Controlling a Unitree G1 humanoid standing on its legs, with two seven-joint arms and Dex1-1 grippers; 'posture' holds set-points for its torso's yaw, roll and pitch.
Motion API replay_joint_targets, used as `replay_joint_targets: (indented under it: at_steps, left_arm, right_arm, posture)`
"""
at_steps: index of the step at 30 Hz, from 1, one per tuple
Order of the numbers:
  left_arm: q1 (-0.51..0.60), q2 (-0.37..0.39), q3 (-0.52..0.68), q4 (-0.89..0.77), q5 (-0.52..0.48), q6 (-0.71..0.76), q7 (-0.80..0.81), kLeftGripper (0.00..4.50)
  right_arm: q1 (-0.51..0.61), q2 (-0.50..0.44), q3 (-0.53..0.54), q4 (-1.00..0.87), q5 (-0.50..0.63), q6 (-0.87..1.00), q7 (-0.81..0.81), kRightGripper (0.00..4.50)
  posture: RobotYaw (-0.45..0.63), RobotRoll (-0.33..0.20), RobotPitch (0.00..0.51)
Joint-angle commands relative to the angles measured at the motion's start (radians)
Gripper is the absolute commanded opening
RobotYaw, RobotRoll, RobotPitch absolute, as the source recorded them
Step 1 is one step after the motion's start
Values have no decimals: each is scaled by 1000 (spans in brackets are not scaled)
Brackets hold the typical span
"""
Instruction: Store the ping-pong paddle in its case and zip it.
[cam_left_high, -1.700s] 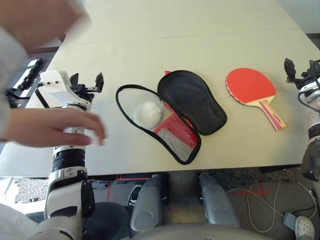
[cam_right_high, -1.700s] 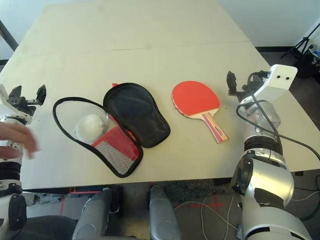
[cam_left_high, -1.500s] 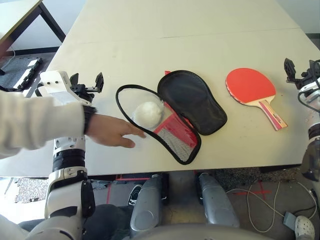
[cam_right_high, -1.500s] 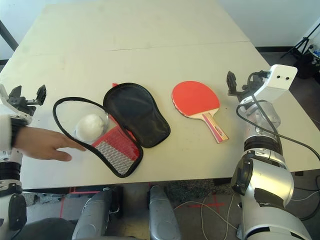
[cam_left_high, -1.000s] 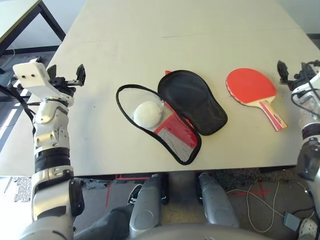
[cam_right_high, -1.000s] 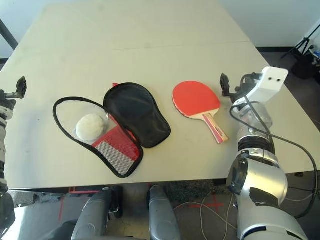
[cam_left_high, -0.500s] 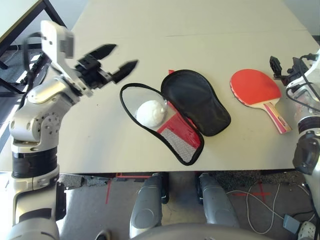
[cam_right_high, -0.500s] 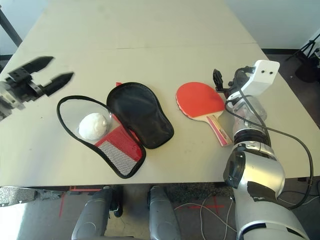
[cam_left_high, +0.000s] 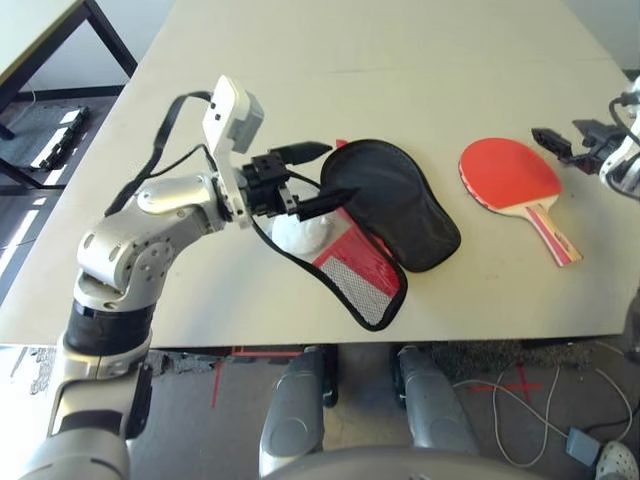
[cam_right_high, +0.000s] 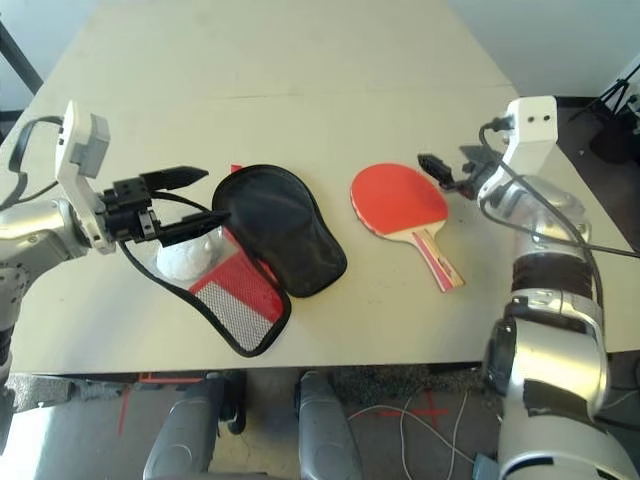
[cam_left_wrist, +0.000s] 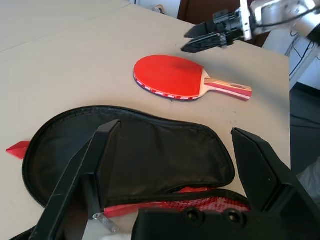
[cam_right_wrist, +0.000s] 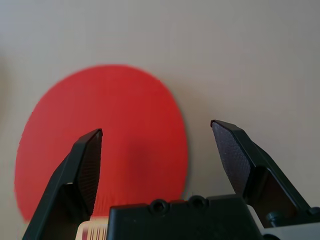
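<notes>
Both grippers gape empty: left gripper (cam_left_high: 312, 180) over the open case (cam_left_high: 385, 205), right gripper (cam_right_high: 440, 172) beside the paddle (cam_right_high: 400, 200). Approach step; next, grasp the paddle.

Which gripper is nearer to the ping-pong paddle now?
Right. The right gripper, open, hovers beside the ping-pong paddle. The left gripper, also open, is over the case, farther away.
</notes>
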Motion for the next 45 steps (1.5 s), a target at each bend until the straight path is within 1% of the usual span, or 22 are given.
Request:
replay_joint_targets:
  at_steps: [1, 4, 7, 11, 18, 29, 32, 35, 39, 41, 45]
  left_arm:
    - [18, -6, -22, 2, 31, -18, -19, 4500]
    - [19, -12, -29, 7, 46, -24, -28, 4500]
    - [19, -20, -35, 12, 62, -29, -36, 4500]
    - [17, -29, -38, 14, 76, -31, -42, 4500]
    - [13, -45, -44, 13, 94, -33, -42, 4500]
    - [5, -65, -45, 13, 110, -40, -41, 4500]
    - [3, -70, -45, 14, 115, -40, -42, 4500]
    - [2, -72, -45, 13, 115, -38, -42, 4500]
    - [3, -71, -44, 14, 117, -39, -45, 4500]
    - [3, -71, -44, 14, 117, -38, -46, 4500]
    - [3, -73, -46, 17, 120, -40, -49, 4500]
  right_arm:
    - [29, -68, 47, -163, 35, 267, 31, 4465]
    - [48, -102, 64, -263, 55, 396, 27, 4465]
    - [76, -116, 83, -362, 82, 497, 25, 4465]
    - [110, -93, 81, -449, 120, 589, 6, 4465]
    - [185, 0, 81, -502, 127, 601, -78, 4465]
    - [196, 55, 98, -451, 115, 522, -145, 4465]
    - [205, 67, 92, -438, 121, 519, -153, 3941]
    - [219, 67, 82, -426, 125, 513, -157, 3063]
    - [228, 70, 67, -419, 130, 512, -164, 1781]
    - [233, 72, 59, -419, 129, 508, -170, 1286]
    - [236, 74, 43, -426, 125, 491, -180, 1249]
  posture:
    - [-5, 0, 225]
    - [-9, 0, 226]
    - [-10, 0, 228]
    - [-8, 0, 233]
    - [6, 0, 238]
    - [14, 0, 234]
    - [15, 0, 234]
    - [14, 0, 236]
    - [11, 0, 237]
    - [10, 0, 238]
    - [7, 0, 239]
